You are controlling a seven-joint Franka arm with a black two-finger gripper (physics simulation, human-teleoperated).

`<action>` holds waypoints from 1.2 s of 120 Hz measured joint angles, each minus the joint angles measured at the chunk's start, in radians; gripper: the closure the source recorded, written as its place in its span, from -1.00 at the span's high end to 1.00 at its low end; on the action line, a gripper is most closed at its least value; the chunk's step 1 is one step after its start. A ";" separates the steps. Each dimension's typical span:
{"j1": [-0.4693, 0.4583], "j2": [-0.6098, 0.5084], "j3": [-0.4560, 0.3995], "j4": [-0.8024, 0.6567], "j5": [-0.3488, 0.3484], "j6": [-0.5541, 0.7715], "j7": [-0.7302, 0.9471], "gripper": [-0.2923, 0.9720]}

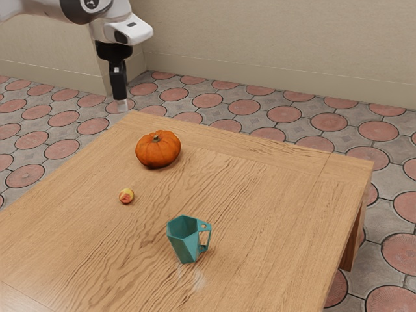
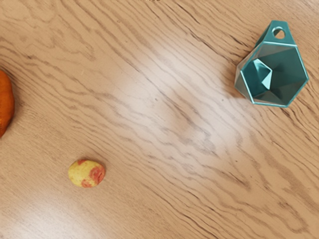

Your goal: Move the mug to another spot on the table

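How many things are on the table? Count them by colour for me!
Orange: 1, the pumpkin
Yellow and red: 1, the small fruit
Teal: 1, the mug
Total: 3

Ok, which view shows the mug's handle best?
The exterior view: the mug stands upright with its handle side-on, an open loop. The wrist view looks down into the mug, foreshortening the handle.
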 joint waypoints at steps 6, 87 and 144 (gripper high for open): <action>-0.003 0.000 0.001 -0.001 0.000 0.000 0.002 0.54; -0.049 0.075 -0.121 -0.141 -0.061 0.101 -0.013 0.54; -0.123 0.135 -0.124 -0.419 -0.101 0.420 -0.127 0.54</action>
